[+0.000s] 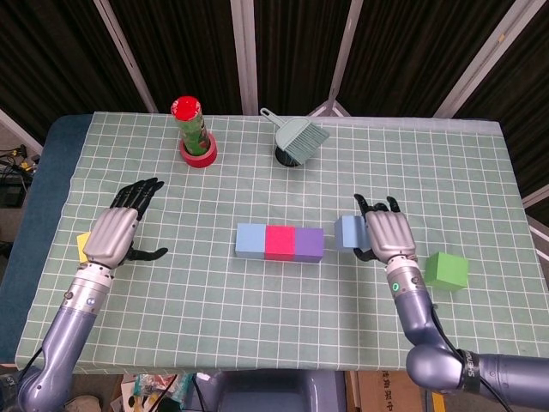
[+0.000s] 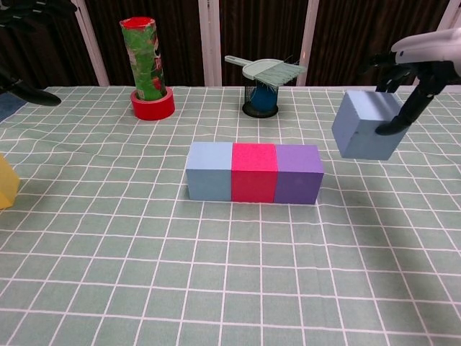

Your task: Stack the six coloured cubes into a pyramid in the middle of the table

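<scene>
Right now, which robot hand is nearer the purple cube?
Right. The right robot hand hangs just right of the purple cube, holding a blue cube. The left robot hand is far off, past the row's other end.

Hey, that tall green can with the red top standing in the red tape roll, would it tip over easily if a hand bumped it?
Probably yes: the green can is tall and narrow, so a knock near its top would likely tilt it. The red tape roll ringing its base may stop it sliding, but looks too low to prevent toppling. Once down, it would probably roll.
</scene>
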